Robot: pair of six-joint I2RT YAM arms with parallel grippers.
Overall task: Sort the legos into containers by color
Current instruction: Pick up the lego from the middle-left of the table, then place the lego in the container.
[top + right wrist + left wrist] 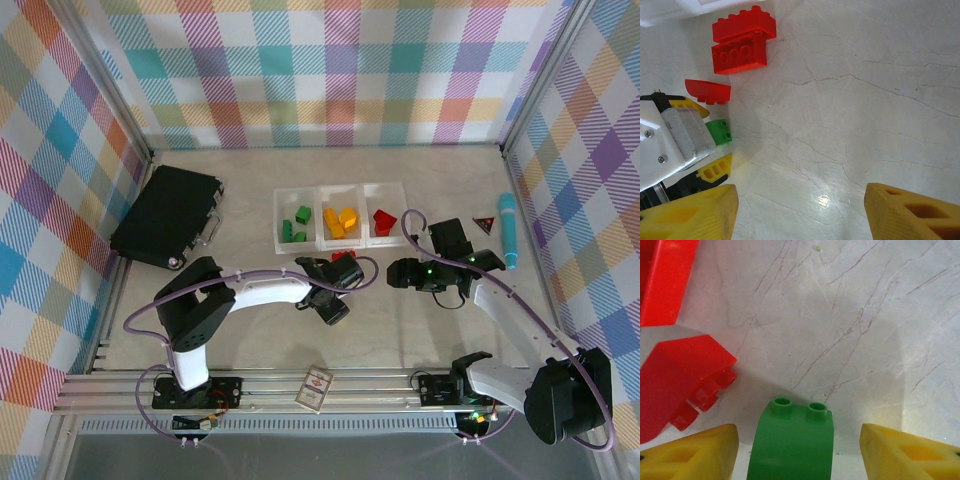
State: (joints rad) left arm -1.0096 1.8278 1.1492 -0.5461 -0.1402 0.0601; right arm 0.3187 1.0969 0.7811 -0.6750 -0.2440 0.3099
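Plaid walls, pale marbled tabletop. Got the left gripper [799, 432] straddling a green lego [790, 452], yellow fingers [700, 450] spread either side with gaps showing, so no pinch yet, just lined up for one. Also a red lego [682, 380] lying just beside it, close to one finger. Meanwhile right gripper [800, 202] spread wide over bare table, holding nothing, probably keeping clear. White containers [341, 187] further back, green pieces in the left one, so likely headed there.

The left arm [262, 291] and right arm [500, 310] share white links between bulky black joints, with lilac cables [135, 322] looping alongside. Small green lights [432, 268] glow on the right wrist. The fingers [695, 455] are yellow wedges with hollow pockets, and a white, screw-fastened housing [660, 150] backs the left pair.
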